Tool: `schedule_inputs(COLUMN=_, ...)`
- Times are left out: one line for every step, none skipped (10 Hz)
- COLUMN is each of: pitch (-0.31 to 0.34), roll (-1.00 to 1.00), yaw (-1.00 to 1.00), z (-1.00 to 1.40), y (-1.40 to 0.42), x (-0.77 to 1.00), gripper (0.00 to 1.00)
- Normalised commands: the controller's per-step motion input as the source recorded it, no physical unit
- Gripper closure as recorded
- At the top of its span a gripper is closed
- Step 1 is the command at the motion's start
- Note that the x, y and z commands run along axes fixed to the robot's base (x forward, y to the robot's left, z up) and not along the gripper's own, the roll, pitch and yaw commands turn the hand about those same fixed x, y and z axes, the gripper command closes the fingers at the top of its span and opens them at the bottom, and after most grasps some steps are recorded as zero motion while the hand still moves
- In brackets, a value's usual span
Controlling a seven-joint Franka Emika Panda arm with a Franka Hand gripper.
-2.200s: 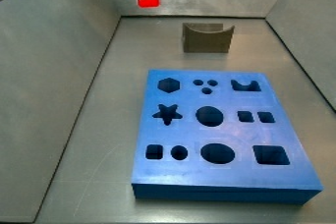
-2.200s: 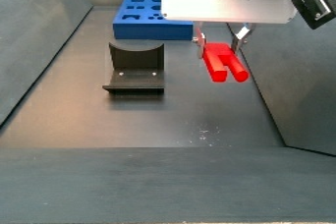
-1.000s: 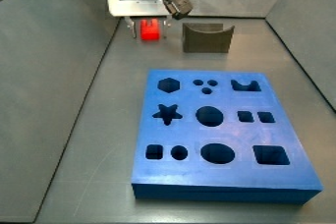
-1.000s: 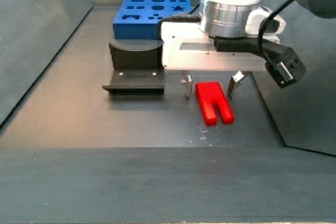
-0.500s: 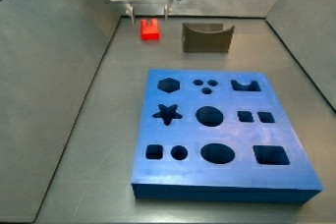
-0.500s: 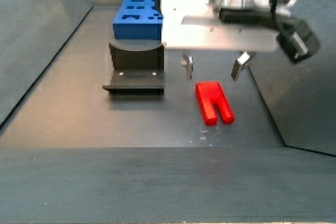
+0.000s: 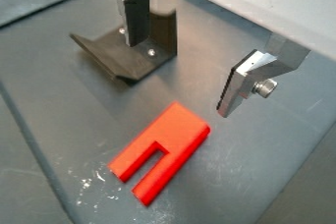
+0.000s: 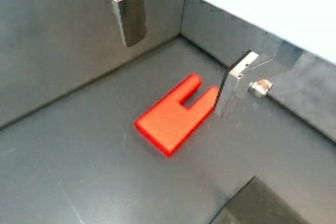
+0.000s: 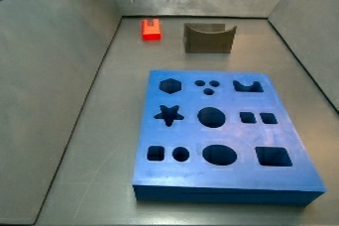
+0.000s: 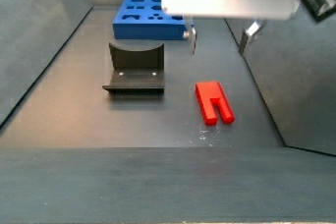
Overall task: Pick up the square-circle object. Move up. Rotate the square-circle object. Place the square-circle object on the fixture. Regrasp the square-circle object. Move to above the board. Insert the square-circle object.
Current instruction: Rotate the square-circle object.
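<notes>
The blue board [image 9: 225, 136] lies well beyond the pincer [image 10: 219, 35], the dark fixture [image 10: 134, 69] just beside it. The pincer, risen since a moment ago, hangs wide open and empty above the red square-circle object [image 10: 213, 102], flat on the floor.

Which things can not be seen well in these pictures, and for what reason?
- Gripper: open, above the square-circle object; its body is cut off by the frame edge in a side view.
- Board: the right part is hidden behind the gripper in a side view.
- Fixture: partly hidden behind one finger in a wrist view.
</notes>
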Motion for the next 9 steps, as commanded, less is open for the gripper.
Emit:
schedule_inputs(pitch=0.000, roll=0.00, yaw=1.00, z=-0.16, y=0.00, x=0.00, gripper=0.00)
schedule_inputs(pitch=-0.001, roll=0.00, yaw=1.00, z=-0.25, y=-0.01, x=0.04, gripper=0.00)
schedule_inputs(pitch=-0.003, roll=0.00, yaw=1.00, z=-0.15, y=0.00, x=0.05, gripper=0.00)
schedule_inputs(pitch=-0.003, roll=0.00, yaw=1.00, z=-0.11, y=0.00, x=0.04, gripper=0.00)
schedule_inputs(pitch=-0.004, roll=0.00, yaw=1.00, z=-0.06, y=0.00, x=0.04, gripper=0.00)
schedule_inputs(pitch=-0.004, roll=0.00, yaw=1.00, z=-0.05, y=0.00, x=0.04, gripper=0.00)
schedule_inputs(pitch=-0.005, roll=0.00, yaw=1.00, z=-0.05, y=0.00, x=0.04, gripper=0.00)
schedule_inputs(pitch=-0.005, roll=0.00, yaw=1.00, z=-0.04, y=0.00, x=0.04, gripper=0.00)
schedule_inputs(pitch=-0.006, roll=0.00, yaw=1.00, z=-0.04, y=0.00, x=0.04, gripper=0.00)
